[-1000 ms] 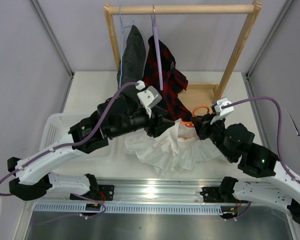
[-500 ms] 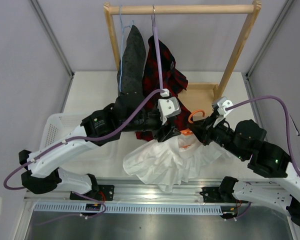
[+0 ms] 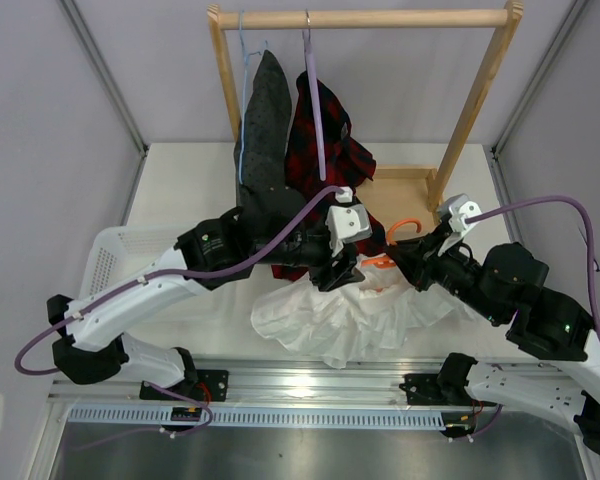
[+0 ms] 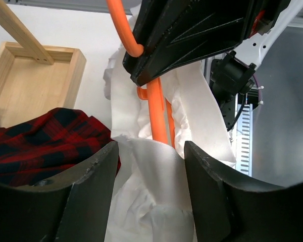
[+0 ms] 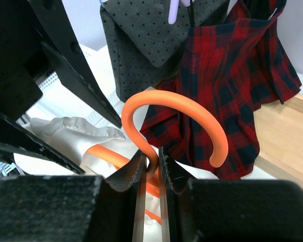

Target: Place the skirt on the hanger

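Note:
The white skirt (image 3: 330,315) lies bunched at the near middle of the table, its ruffled top drawn up around the orange hanger (image 3: 404,228). My right gripper (image 5: 151,159) is shut on the hanger's neck just under the hook (image 5: 174,99); in the top view it (image 3: 405,262) sits over the skirt's top edge, right of its middle. My left gripper (image 4: 151,191) stands open, its fingers (image 4: 91,191) either side of a raised fold of skirt (image 4: 212,121), just below the hanger's orange stem (image 4: 156,108). From above, the left gripper (image 3: 348,268) is close to the right one.
A wooden rack (image 3: 365,18) stands at the back with a dark grey garment (image 3: 265,110) on a light blue hanger and a red-black plaid shirt (image 3: 330,140) on a purple hanger (image 3: 313,90). A white basket (image 3: 105,260) sits at the left.
My left gripper has swung right, up to the hanger and the skirt's top edge. The right arm shifted slightly with the hanger. The skirt has bunched closer under the hanger.

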`<act>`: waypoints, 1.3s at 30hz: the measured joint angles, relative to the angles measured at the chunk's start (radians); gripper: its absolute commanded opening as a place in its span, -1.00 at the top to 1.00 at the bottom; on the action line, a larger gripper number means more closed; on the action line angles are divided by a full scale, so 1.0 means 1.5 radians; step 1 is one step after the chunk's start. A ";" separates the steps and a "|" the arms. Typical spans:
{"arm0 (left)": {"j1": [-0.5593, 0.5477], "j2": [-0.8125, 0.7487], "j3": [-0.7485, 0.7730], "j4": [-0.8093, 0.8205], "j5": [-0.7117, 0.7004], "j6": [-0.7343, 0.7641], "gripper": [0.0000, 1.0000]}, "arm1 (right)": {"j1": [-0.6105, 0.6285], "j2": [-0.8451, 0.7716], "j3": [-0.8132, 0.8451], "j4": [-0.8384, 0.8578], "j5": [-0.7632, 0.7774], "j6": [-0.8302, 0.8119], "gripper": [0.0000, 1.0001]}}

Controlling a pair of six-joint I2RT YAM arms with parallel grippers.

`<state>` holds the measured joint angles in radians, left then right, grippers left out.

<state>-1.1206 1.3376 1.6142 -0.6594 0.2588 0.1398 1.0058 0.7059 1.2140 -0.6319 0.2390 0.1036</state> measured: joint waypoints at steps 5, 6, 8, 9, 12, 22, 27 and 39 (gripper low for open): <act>-0.007 0.017 -0.002 0.010 0.010 -0.007 0.10 | -0.001 0.000 0.003 0.000 0.000 -0.003 1.00; -0.010 0.020 -0.002 0.014 0.010 -0.007 0.36 | -0.001 0.000 0.003 0.000 0.000 -0.003 1.00; -0.014 0.026 -0.002 0.021 0.009 -0.014 0.68 | -0.001 0.000 0.003 0.000 0.002 -0.002 1.00; -0.015 0.028 -0.002 0.024 -0.003 -0.016 0.81 | -0.001 -0.001 0.003 -0.003 0.004 -0.002 1.00; -0.014 0.032 -0.005 0.039 -0.010 -0.023 1.00 | -0.001 -0.007 0.004 -0.005 0.010 0.000 1.00; -0.023 0.033 -0.045 0.122 -0.063 -0.111 1.00 | -0.001 -0.023 0.014 -0.006 0.114 0.037 -0.55; -0.024 0.034 -0.046 0.133 -0.131 -0.159 1.00 | -0.002 -0.053 0.032 -0.012 0.210 0.065 -0.92; -0.036 0.094 0.034 0.126 -0.332 -0.238 1.00 | -0.001 -0.095 0.072 -0.045 0.380 0.136 -0.92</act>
<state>-1.1744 1.4780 1.6653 -0.4709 -0.2390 -0.2165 1.0039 0.5640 1.3220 -0.6994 0.8085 0.3069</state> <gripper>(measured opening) 0.146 0.962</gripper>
